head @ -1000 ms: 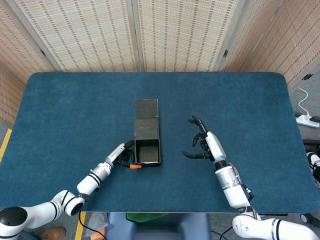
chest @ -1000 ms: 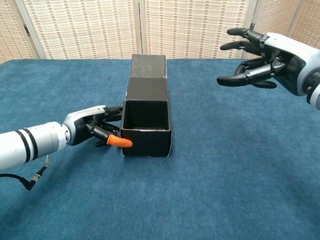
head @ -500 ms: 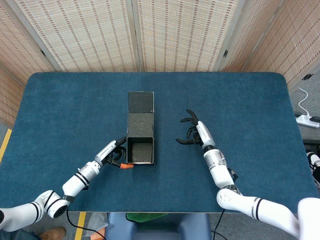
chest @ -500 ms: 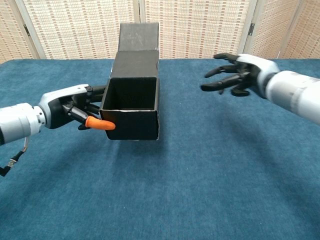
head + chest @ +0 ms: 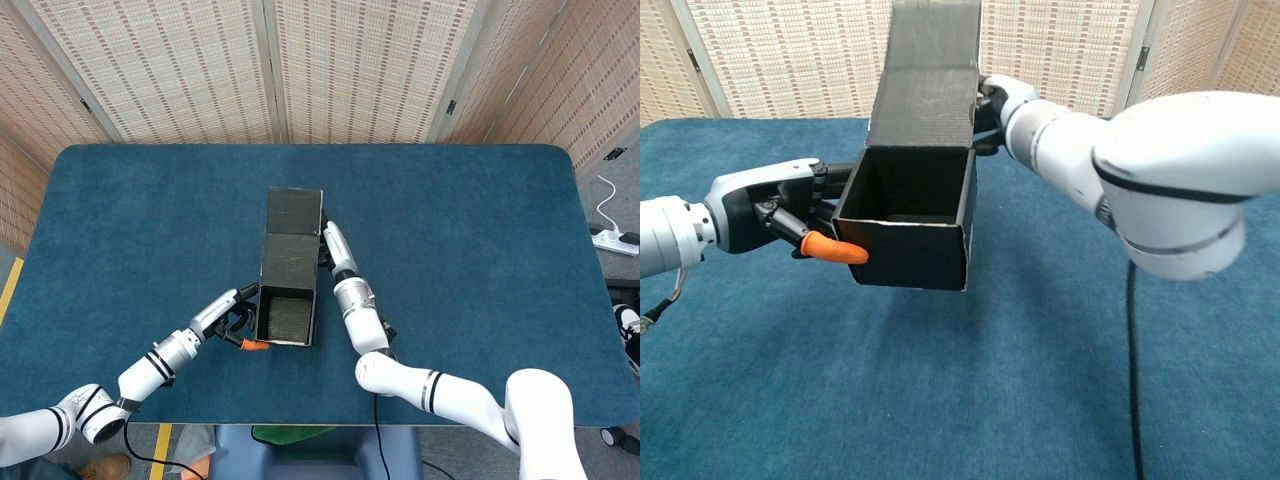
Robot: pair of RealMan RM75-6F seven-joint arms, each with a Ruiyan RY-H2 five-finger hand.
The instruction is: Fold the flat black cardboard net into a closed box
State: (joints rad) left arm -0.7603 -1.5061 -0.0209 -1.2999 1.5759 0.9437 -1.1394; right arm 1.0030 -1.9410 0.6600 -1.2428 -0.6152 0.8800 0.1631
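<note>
Since half a second ago our right hand has crossed from open air on the right to the black box, and now sits against its right side where the tall rear flap rises; the box itself has tipped a little further toward us. It is held up above the middle of the blue table, its walls already standing, the mouth open to the chest camera and the flap not yet folded down. We judge the net mostly formed, with closing the lid the main step left. Our left hand grips the box's left wall, fingers curled round the near corner and an orange fingertip lying across the front panel. Of the right hand we cannot tell whether its fingers pinch the flap edge or only press on it, since the box hides them. Bare cloth lies on every side of the box, well apart from the table edges, so we have room to swing the flap forward; the right forearm crowds the space to the box's right.
</note>
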